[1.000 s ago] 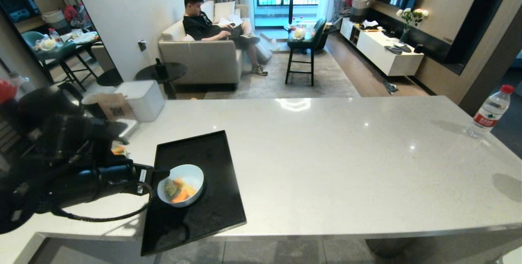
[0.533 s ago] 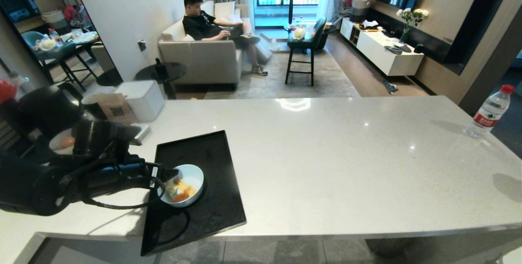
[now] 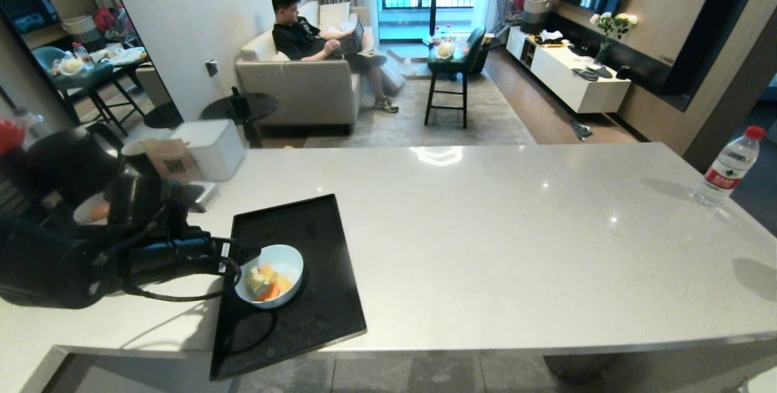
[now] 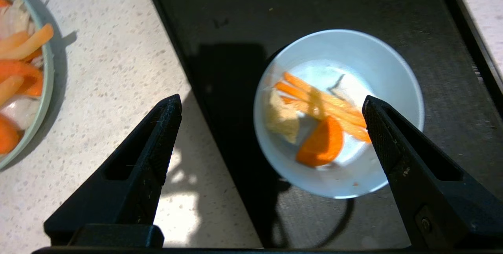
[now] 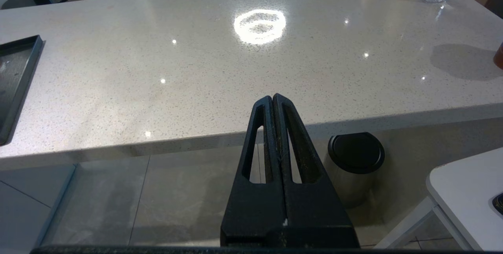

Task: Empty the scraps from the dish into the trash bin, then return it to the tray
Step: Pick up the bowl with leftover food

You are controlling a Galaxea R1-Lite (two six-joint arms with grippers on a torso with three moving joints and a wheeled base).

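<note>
1. Pale speckled stone makes up the worktop, with a living room beyond it where a person sits on a sofa.
2. On the robot's left part of the worktop lies the black tray, and the dish stands on it, near its left edge.
3. Inside the dish lie the scraps: thin orange carrot strips, one thicker orange wedge and a pale yellowish bit.
4. The left gripper hangs over the tray's left edge with its jaws spread wide and holding nothing. In the left wrist view one jaw is over the bare worktop and the other over the far part of the dish.
5. The dish therefore sits toward one side of the gap, not centred; being round, it has no long axis to line up with.
6. The left arm is plainly the nearer one. The right gripper hangs before the worktop's front edge, jaws pressed together and empty.
7. A greenish plate of carrot sticks stands on the worktop just beside the tray.
8. A round dark-lidded bin stands on the floor below the worktop's front; whether it is the trash bin I cannot tell.
</note>
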